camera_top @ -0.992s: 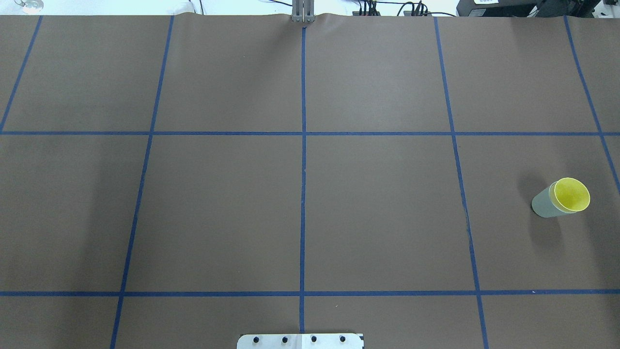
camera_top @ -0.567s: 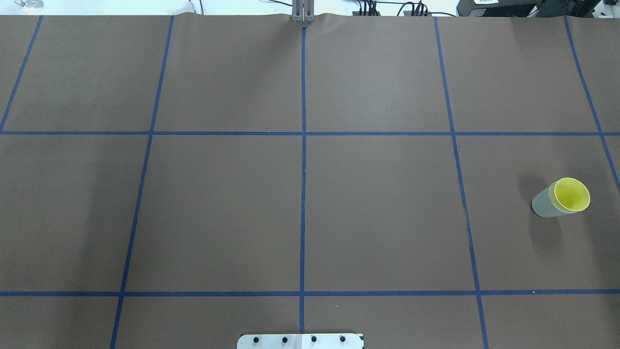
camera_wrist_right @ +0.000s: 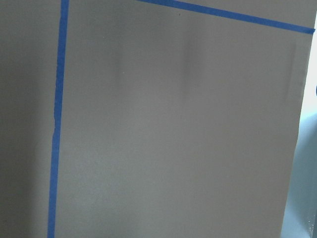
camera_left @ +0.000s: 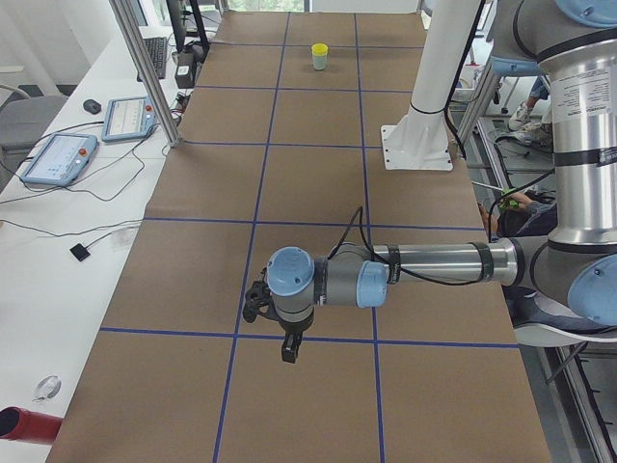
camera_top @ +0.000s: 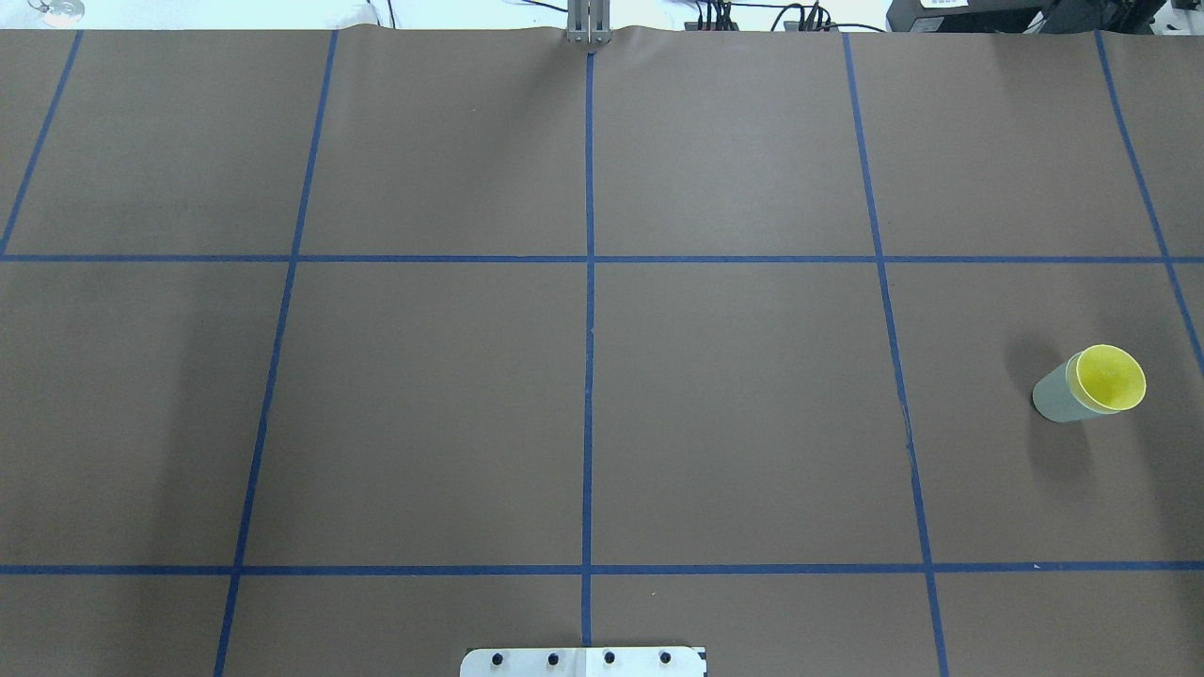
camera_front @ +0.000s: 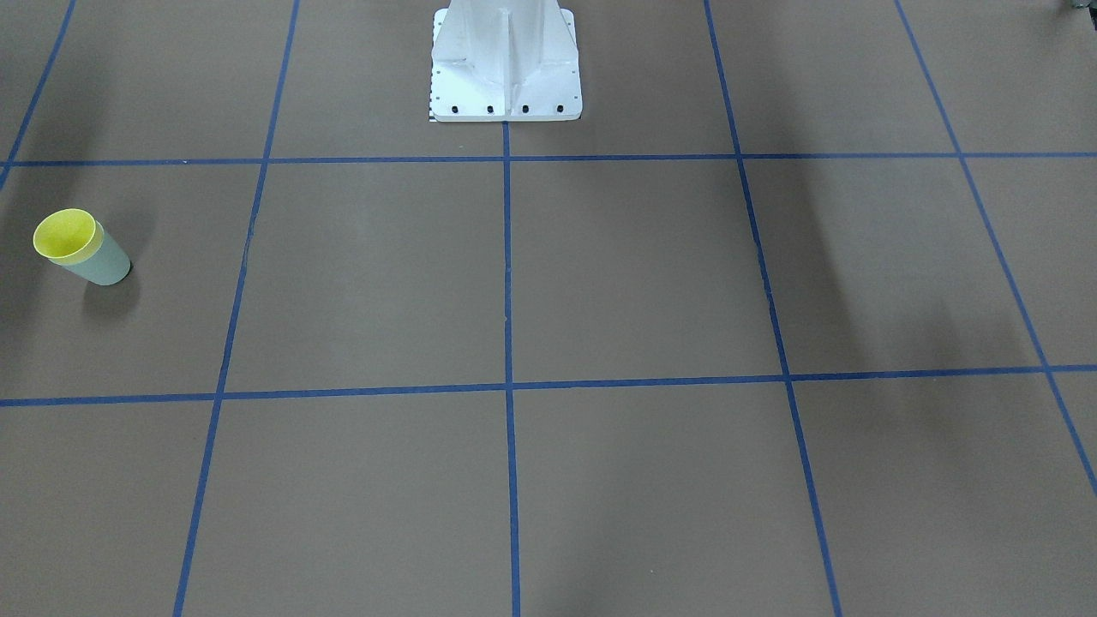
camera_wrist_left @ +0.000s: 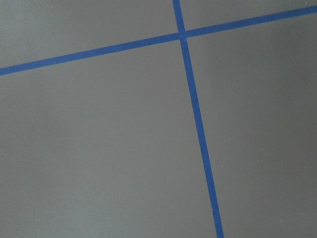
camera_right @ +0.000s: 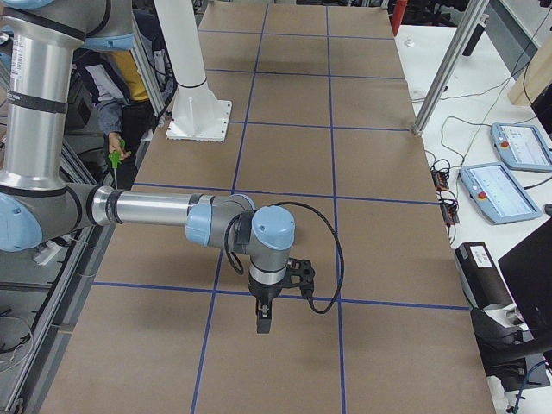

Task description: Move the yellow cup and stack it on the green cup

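Showing yellow cup (camera_top: 1112,378) nested in green cup (camera_top: 1055,401) on tabletop (camera_top: 734,395); keep arms clear of it (left fingers (camera_left: 288,350), right fingers (camera_right: 263,323): clenched or released, cannot tell).

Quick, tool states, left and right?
Left tool: cannot tell open or closed; seen only from the side.
Right tool: cannot tell either; seen only from the side.

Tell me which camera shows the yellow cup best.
Overhead exterior: the yellow cup is large and unobstructed, seated inside the green cup. Front-facing shows it similarly; exterior left shows it tiny; the other views miss it.
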Controlling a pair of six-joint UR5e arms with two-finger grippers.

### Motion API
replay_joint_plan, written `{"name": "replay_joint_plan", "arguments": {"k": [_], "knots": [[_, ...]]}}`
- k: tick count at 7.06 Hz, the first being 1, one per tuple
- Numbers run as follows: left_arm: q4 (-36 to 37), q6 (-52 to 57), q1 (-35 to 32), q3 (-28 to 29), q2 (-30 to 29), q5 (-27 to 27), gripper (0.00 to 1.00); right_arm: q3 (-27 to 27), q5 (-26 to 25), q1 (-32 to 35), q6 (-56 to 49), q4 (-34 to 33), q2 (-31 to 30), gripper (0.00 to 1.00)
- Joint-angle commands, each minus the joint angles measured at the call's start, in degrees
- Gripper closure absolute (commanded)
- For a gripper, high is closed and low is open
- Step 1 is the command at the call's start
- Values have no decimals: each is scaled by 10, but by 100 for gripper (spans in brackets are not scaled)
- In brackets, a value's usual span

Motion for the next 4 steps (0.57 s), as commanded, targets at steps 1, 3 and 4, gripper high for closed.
{"name": "replay_joint_plan", "arguments": {"k": [1, 3, 4], "knots": [[1, 0, 0, 1, 1, 1, 0, 0, 1, 0, -1, 0, 0, 0], [1, 0, -1, 1, 10, 0, 0, 0, 1, 0, -1, 0, 0, 0], [1, 0, -1, 1, 10, 1, 0, 0, 1, 0, -1, 0, 0, 0]]}}
